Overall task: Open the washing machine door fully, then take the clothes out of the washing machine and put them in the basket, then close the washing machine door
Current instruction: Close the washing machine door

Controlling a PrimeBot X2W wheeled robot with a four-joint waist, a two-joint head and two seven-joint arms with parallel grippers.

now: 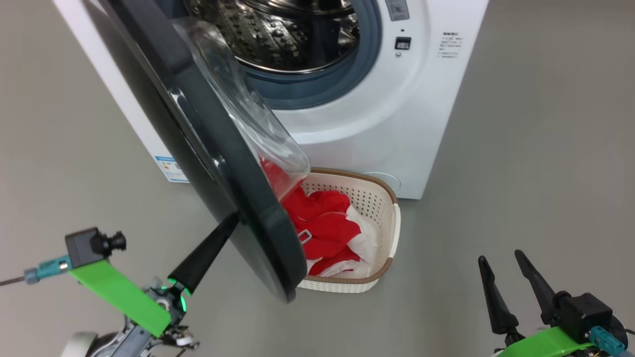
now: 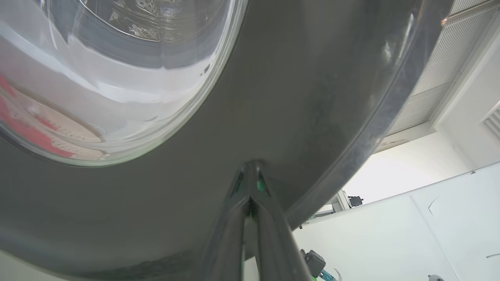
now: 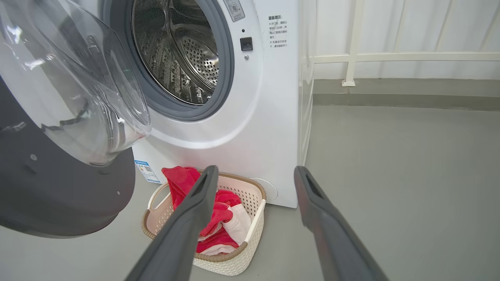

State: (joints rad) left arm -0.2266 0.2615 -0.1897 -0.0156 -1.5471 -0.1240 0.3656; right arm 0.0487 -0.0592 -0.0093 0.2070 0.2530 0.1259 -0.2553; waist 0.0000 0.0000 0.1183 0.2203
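The white washing machine [image 1: 397, 124] [image 3: 254, 117] stands with its steel drum [image 1: 287, 34] [image 3: 175, 50] showing bare. Its door [image 1: 198, 148] [image 2: 293, 97] [image 3: 58, 187] hangs partly open, black rim toward me and glass bowl [image 1: 238, 99] facing the drum. My left gripper [image 1: 229, 220] [image 2: 252, 166] is shut, its tips touching the door's dark outer face near the lower edge. The red and white clothes [image 1: 327, 223] [image 3: 180, 180] lie in the cream basket [image 1: 392, 233] [image 3: 256, 218] on the floor below the opening. My right gripper [image 1: 500, 256] [image 3: 256, 169] is open and holds nothing, to the basket's right.
Grey floor [image 1: 521, 173] spreads wide to the right of the machine and basket. A white railing [image 3: 353, 58] runs along the wall behind. The door's lower edge overhangs the basket's left side. A small blue label [image 1: 169, 168] sits low on the machine's left.
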